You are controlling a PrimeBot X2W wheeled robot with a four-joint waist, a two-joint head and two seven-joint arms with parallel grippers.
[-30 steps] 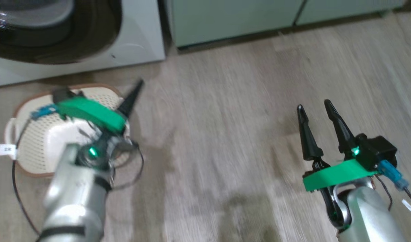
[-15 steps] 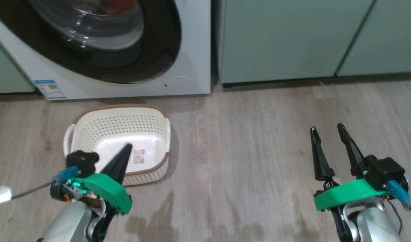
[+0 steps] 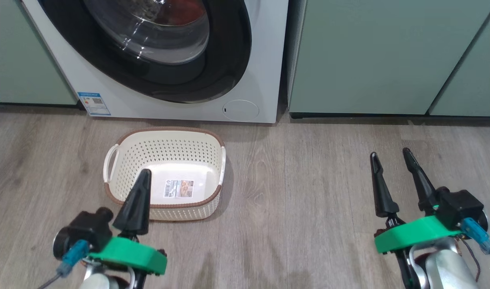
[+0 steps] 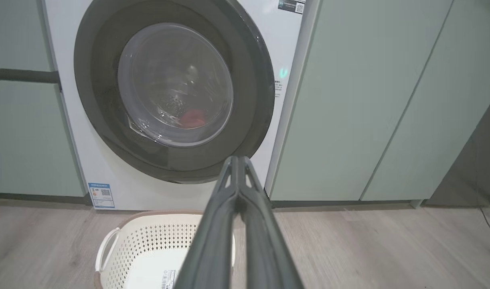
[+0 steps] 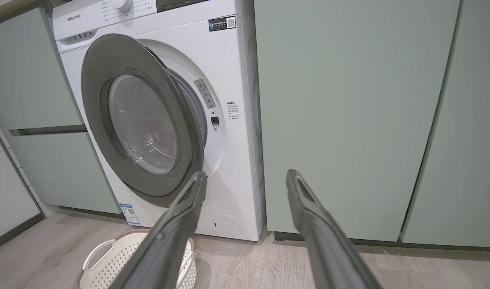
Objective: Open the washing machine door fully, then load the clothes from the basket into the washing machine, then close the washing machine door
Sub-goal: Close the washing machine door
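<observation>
— Position of the basket (image 3: 169,150) against the left gripper (image 3: 142,176)?
— Just ahead of it, on the wood floor (image 3: 309,180). From the head view, crossed at its near rim by the dark tip; touching or hovering, impossible to tell. Well apart from the right gripper (image 3: 390,153).
— Lie of the basket?
— Upright, mouth up. Long axis left to right, parallel to the front of the washing machine (image 3: 265,60), with white handles (image 3: 110,160) at the two short ends and a sticker (image 3: 179,188) on its floor.
— State of the two tools?
— Left pinched tight, gripping nothing, aimed at the machine. Right spread wide, nothing between the fingers, aimed toward the pale green cabinets (image 3: 369,56).
— And the washing machine door (image 3: 229,60)?
— Ajar, going by the right wrist view: hinge side to the left, free edge to the right standing off the white front. Directly beyond the basket.
— The clothes (image 4: 193,118)?
— A red patch behind the door glass, low inside the machine.
</observation>
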